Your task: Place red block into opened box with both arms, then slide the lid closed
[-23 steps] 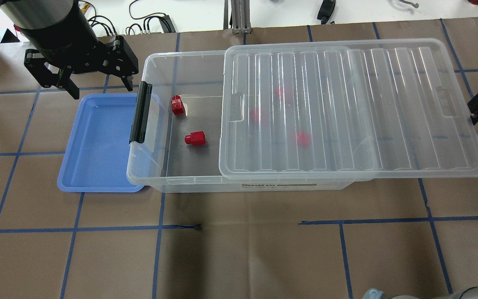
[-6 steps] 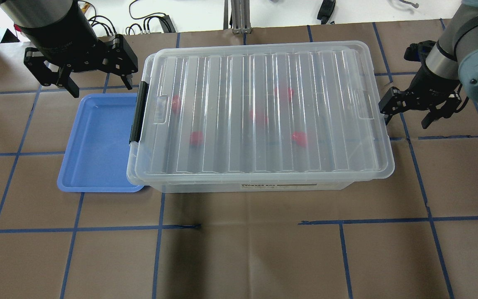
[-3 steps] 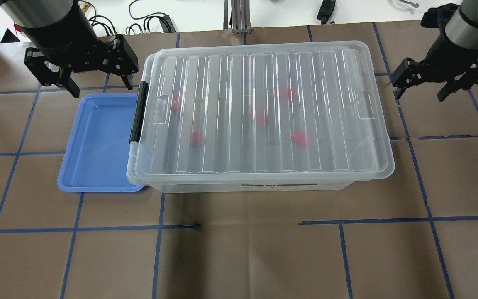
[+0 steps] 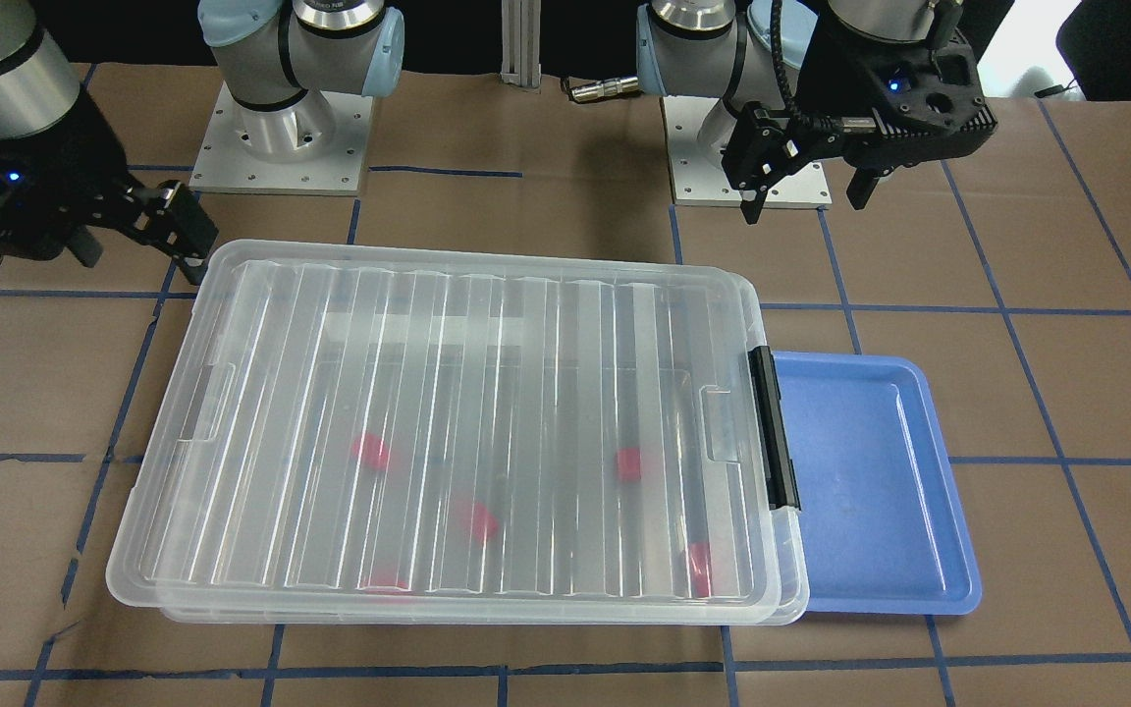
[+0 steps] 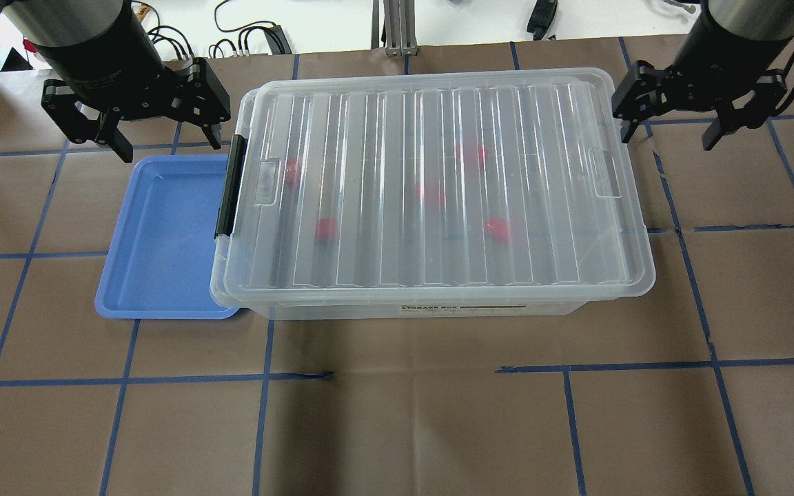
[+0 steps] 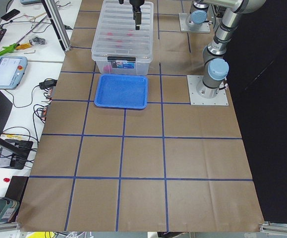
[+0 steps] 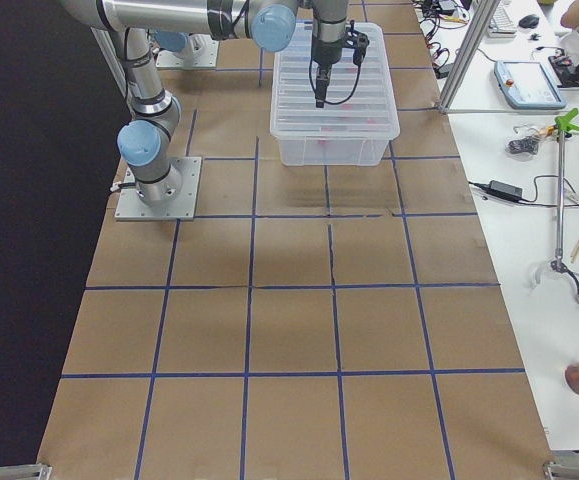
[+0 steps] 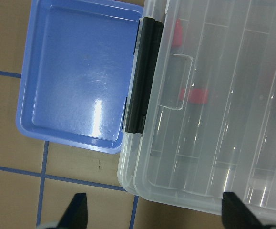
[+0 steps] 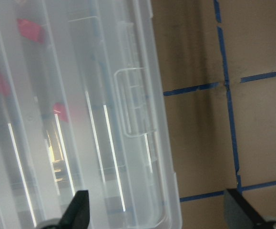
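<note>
The ribbed clear lid (image 5: 431, 186) lies flat over the whole box (image 5: 438, 308), its left end by the black latch bar (image 5: 233, 186). Several red blocks (image 5: 326, 229) show as blurred red patches through the lid (image 4: 457, 432). My left gripper (image 5: 168, 141) hangs open and empty high above the box's latch end. My right gripper (image 5: 669, 136) is open and empty high above the box's right end, apart from the lid. In the left wrist view the open left gripper (image 8: 157, 214) looks down on the latch bar (image 8: 142, 81). The right gripper (image 9: 159, 214) stands over the lid's right end.
A blue tray (image 5: 163, 234) with nothing in it sits against the box's latch end. Both robot bases (image 4: 281, 128) stand behind the box. Cables and gear lie past the table's far edge. Brown paper with blue tape lines covers the table.
The lid has slid left from half-off to fully over the box. My right gripper then drew away from the lid's right end, rising toward the far side. The left arm has not moved.
</note>
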Robot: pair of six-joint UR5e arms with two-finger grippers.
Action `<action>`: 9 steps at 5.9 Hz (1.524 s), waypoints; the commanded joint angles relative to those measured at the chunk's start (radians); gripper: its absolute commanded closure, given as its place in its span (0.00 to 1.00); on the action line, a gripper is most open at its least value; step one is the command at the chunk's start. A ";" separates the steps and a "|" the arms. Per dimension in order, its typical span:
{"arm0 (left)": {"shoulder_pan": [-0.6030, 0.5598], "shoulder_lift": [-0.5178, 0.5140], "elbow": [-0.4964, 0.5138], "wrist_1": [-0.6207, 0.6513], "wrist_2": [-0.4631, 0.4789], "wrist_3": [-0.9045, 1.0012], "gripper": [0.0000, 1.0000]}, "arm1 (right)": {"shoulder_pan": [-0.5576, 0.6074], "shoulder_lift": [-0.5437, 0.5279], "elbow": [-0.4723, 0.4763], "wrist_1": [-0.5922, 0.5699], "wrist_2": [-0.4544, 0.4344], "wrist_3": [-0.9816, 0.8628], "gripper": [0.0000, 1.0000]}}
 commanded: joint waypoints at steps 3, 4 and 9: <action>0.000 0.002 -0.002 0.000 0.000 0.000 0.02 | 0.117 0.012 -0.072 0.069 0.006 0.134 0.00; 0.000 0.002 -0.002 0.000 0.000 0.000 0.02 | 0.115 0.013 -0.080 0.066 0.010 0.132 0.00; 0.000 0.002 -0.003 0.000 0.001 0.000 0.02 | 0.111 0.025 -0.085 0.070 0.006 0.134 0.00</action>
